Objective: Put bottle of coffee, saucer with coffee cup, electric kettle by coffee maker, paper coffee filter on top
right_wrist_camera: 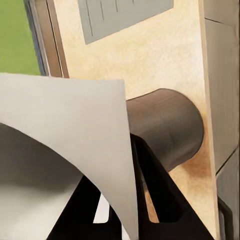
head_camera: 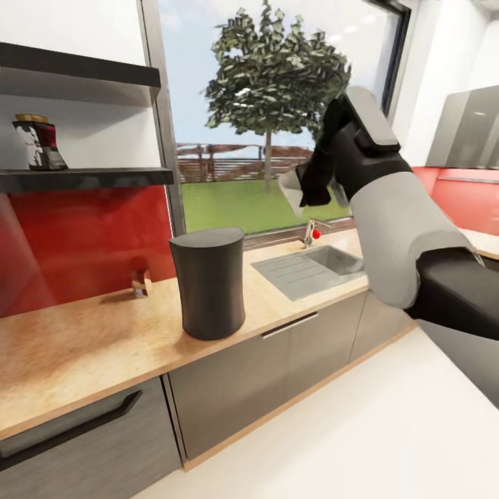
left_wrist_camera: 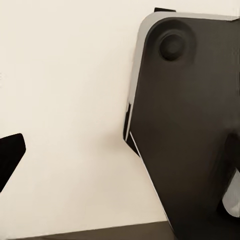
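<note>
Right wrist view: the right hand is clamped on the paper coffee filter, filter step in hand.
Held high over the sink, the filter sits up and aside from the coffee maker on the tabletop; next it likely needs carrying across and lowering onto the maker's top. Left hand is open and empty. The coffee bottle waits on the shelf.

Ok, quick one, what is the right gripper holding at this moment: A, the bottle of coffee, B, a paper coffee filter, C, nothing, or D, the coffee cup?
B: in the right wrist view the pale curved paper coffee filter sits pinched between the dark fingers of the right gripper, above the coffee maker, while the bottle of coffee stands on the shelf.
</note>
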Controlling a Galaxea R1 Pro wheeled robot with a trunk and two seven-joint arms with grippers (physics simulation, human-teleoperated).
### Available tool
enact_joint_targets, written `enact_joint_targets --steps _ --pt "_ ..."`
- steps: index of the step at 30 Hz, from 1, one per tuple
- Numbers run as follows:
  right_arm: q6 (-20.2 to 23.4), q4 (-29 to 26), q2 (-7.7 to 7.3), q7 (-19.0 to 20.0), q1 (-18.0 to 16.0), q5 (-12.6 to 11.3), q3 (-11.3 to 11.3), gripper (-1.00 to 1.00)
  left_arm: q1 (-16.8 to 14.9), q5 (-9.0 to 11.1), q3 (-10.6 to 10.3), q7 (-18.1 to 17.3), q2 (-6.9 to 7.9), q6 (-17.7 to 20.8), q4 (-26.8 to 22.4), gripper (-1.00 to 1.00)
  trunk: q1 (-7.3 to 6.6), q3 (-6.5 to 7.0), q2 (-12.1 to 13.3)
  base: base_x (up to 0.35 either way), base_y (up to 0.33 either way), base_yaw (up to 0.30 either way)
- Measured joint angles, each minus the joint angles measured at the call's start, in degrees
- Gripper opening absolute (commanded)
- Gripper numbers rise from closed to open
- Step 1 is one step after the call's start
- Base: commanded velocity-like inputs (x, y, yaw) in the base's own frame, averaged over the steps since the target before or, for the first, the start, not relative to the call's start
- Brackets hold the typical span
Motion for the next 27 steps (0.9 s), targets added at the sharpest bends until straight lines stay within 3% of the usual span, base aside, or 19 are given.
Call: enact_joint_targets --steps 2,4,10,14,18,20,22,27 --pt "-1.39 2.4 0.0 -0.02 -1.07 -0.23 -0.1 -1.0 0.0 1.61 -0.05 2.65 -0.03 0.0 0.01 1.0 0.0 0.06 -0.01 0.0 0.0 0.013" --pt "-2.05 2.39 0.0 -0.03 -1.33 -0.5 -0.21 -1.0 -0.01 2.0 -0.07 3.85 -0.03 0.0 0.01 1.0 0.0 0.09 -0.01 0.0 0.0 0.007" --pt "-2.76 -3.68 0.0 -0.05 -1.58 -4.03 -0.55 -1.0 -0.01 2.38 -0.08 5.06 -0.03 0.0 0.01 1.0 0.0 0.1 -0.01 0.0 0.0 0.001" --pt "-2.47 -4.38 -0.05 -0.04 -1.59 -8.66 -4.01 -1.0 0.0 2.41 -0.08 5.14 -0.19 0.0 0.06 1.0 0.0 0.1 -0.01 0.0 0.0 0.0" --pt "-2.4 -3.89 -0.05 -0.04 -1.6 -9.3 -4.79 -1.0 -0.01 2.41 -0.08 5.15 -0.37 0.0 0.09 1.0 0.0 0.1 -0.01 0.0 0.0 0.0" --pt "-2.46 -1.22 -0.05 -0.04 -1.59 -9.4 -4.9 -1.0 -0.01 2.41 -0.07 5.15 -0.65 0.0 0.1 1.0 0.01 0.1 0.0 0.0 0.0 0.0" --pt "-2.49 5.55 -0.05 -0.04 -1.6 -9.52 -5.07 -1.0 -0.01 2.41 -0.03 5.15 -0.91 0.05 0.1 1.0 0.01 0.1 0.02 0.0 0.0 0.0" --pt "-2.46 8.17 -0.05 -0.04 -1.61 -9.62 -5.08 -1.0 0.18 2.59 0.0 5.15 -0.87 0.08 0.11 1.0 0.0 0.1 -0.01 0.0 0.0 0.0"
